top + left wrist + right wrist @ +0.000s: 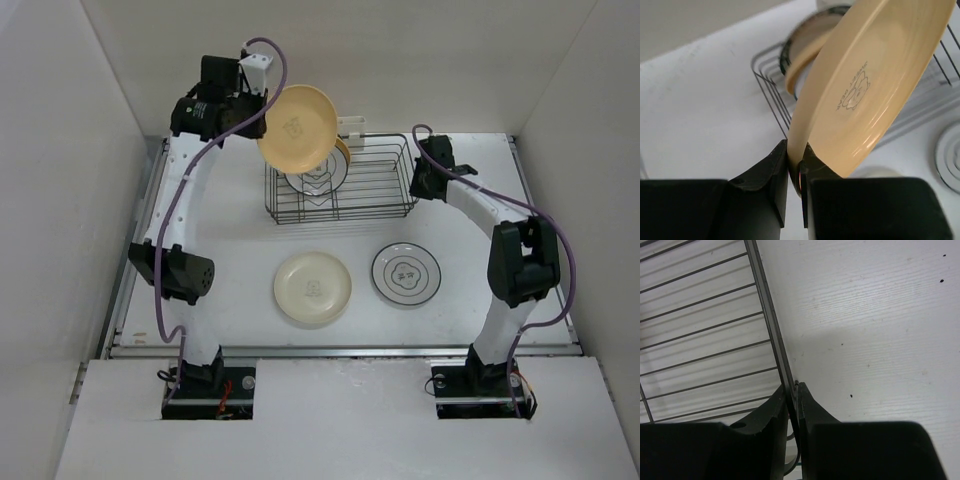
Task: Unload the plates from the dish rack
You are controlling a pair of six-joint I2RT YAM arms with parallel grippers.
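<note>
Racked plates [807,52] (blurred) half hidden behind yellow plate [875,85].

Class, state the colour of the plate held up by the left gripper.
The plate is yellow-orange, small centre motif; clearest in left wrist view.

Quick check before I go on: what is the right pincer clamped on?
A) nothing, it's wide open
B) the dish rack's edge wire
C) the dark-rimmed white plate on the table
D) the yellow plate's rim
B: the right wrist view shows the right pincer closed on the edge wire of the dish rack, while the left pincer holds the yellow plate.
</note>
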